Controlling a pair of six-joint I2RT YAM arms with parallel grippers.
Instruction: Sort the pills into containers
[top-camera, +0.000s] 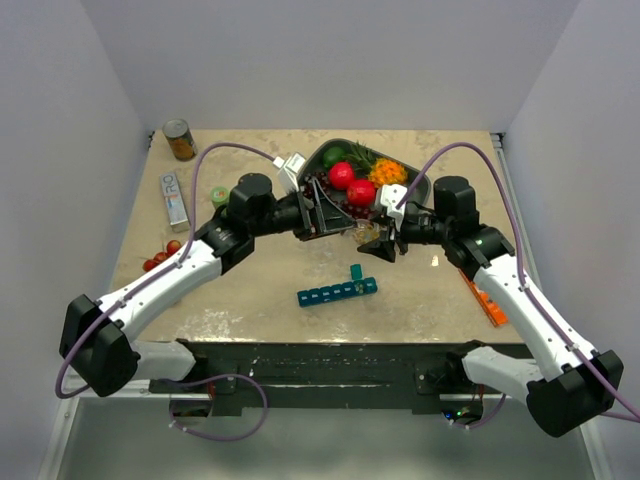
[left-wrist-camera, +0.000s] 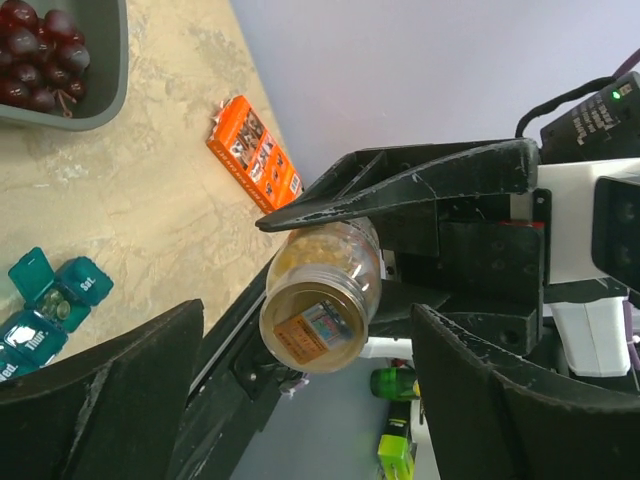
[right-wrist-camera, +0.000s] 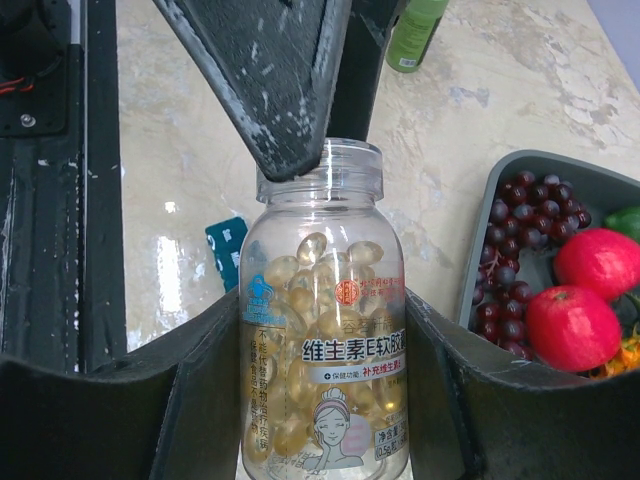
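right gripper (right-wrist-camera: 322, 340) pinching clear pill bottle (right-wrist-camera: 322, 230), cap on | pills (right-wrist-camera: 300, 290) inside bottle, held above table | left gripper (left-wrist-camera: 308, 312) spread, one finger (right-wrist-camera: 280, 100) at bottle neck | teal pill organiser (top-camera: 337, 292) on table nearby, one lid raised

My right gripper (top-camera: 382, 240) holds the bottle (right-wrist-camera: 325, 330) between its fingers, with the pills (right-wrist-camera: 310, 290) inside. My left gripper (top-camera: 330, 215) sits just left of it, facing its mouth. Behind us lies the tray (top-camera: 425, 186). The pill box (top-camera: 337, 292) lies on the table (top-camera: 250, 290) in front, nearer my bases.
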